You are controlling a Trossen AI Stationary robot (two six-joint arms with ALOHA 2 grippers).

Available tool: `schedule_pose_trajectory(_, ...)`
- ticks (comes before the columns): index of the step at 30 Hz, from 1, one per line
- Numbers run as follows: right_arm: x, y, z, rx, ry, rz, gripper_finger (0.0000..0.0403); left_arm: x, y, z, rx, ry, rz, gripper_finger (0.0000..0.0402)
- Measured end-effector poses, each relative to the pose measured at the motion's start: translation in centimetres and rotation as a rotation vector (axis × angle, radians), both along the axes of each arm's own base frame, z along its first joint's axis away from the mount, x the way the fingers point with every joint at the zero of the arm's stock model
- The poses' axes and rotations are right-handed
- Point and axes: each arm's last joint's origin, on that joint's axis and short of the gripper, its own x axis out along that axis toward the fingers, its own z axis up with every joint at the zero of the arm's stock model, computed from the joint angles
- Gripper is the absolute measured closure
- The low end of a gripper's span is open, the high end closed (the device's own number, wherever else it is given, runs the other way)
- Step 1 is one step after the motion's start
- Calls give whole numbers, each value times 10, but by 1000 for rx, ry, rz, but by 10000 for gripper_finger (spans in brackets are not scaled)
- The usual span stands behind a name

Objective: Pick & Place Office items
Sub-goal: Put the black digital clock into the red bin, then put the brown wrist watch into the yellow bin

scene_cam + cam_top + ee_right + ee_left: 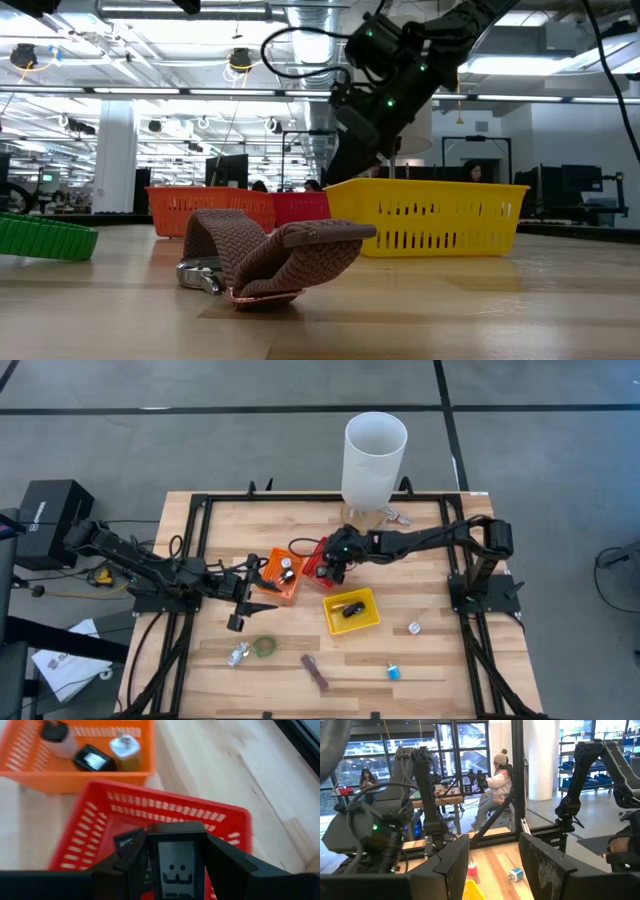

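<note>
- While my right claw (176, 865) hangs over the red basket (150, 815), it grips a small black block (176, 857).
- My left claw (238, 622), jaws parted and empty, waits above the worktop (440, 660).
- Sorted so far: a few items in the orange basket (268, 572), two in the yellow basket (366, 622).
- Left out: green ring (265, 647), silvery clip (239, 653), brown strip (315, 671), two small pieces.

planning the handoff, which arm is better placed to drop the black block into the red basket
Right. The right hand grips the black block directly above the red basket. The left hand sits open, beside the orange basket.
</note>
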Motion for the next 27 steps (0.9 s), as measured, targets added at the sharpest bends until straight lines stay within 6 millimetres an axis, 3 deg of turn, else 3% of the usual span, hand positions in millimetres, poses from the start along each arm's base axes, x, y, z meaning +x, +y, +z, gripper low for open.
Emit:
schedule_pose_trajectory(8, -3, -2, -4, 1, 13, -1, 221, 0, 0, 0, 0, 0, 0, 235)
schedule_pose_trajectory(18, -1, 1, -3, 8, -1, 44, 157, 0, 0, 0, -1, 0, 0, 235)
schedule_pose_trajectory(27, 18, 29, 29, 35, -55, 88, 154, 0, 0, 0, -1, 0, 0, 235)
